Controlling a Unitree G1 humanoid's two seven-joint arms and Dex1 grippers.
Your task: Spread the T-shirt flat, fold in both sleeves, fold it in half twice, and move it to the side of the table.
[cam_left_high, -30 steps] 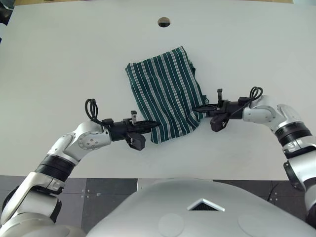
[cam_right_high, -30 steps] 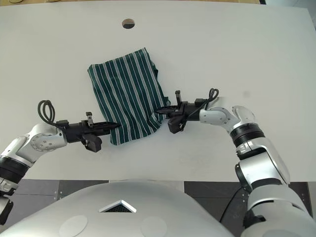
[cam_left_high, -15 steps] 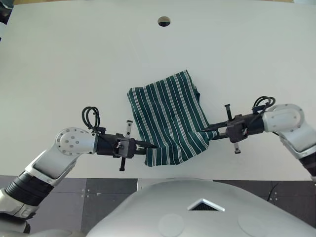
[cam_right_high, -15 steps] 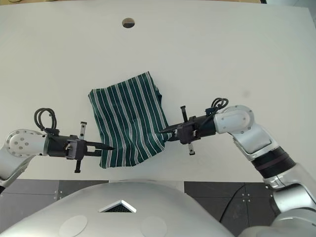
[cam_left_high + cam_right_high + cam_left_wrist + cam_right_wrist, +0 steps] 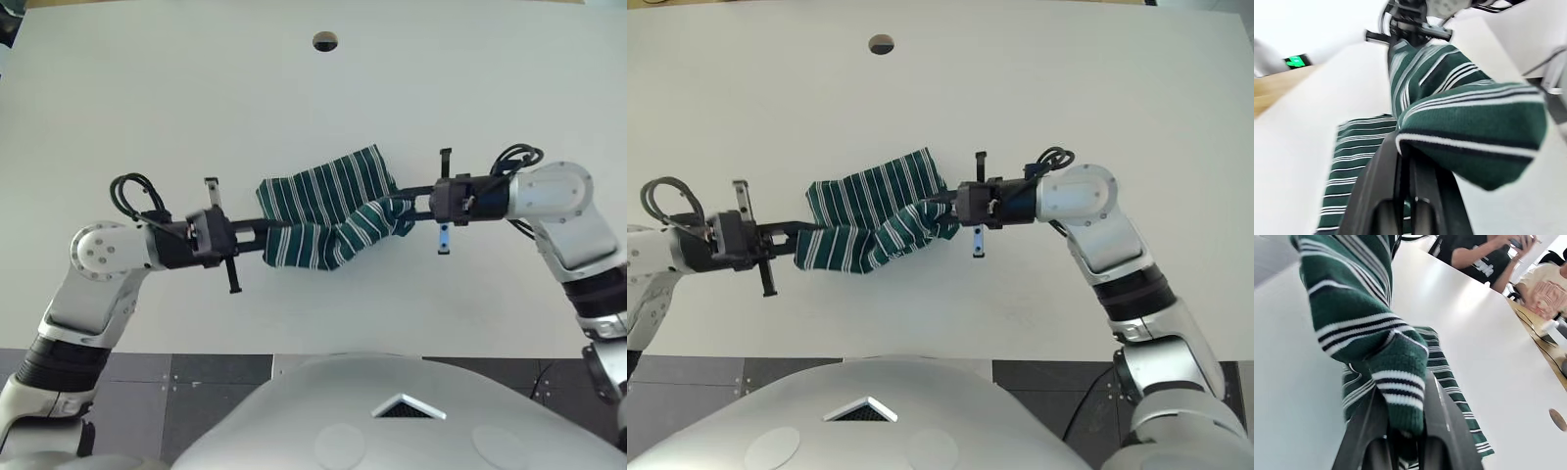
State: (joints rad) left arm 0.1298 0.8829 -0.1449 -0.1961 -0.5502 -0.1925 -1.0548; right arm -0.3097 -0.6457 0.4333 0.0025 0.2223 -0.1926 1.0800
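The T-shirt [image 5: 328,208] is dark green with white stripes. Its near edge is raised off the white table [image 5: 147,108] and sags between my two grippers, while the far part [image 5: 358,166] still lies on the table. My left gripper [image 5: 269,235] is shut on the near left corner; in the left wrist view its fingers [image 5: 1410,171] pinch the hem [image 5: 1469,147]. My right gripper [image 5: 397,201] is shut on the near right corner, and the cloth [image 5: 1366,308] drapes over its fingers [image 5: 1442,426].
A round hole [image 5: 324,42] sits in the table near its far edge. Bare table lies to the left and right of the shirt. The table's front edge [image 5: 294,352] runs just below my arms.
Both grippers first dragged the shirt toward me. They have since lifted its near corners off the table and carried them almost straight up, so the near half bunches over the far half.
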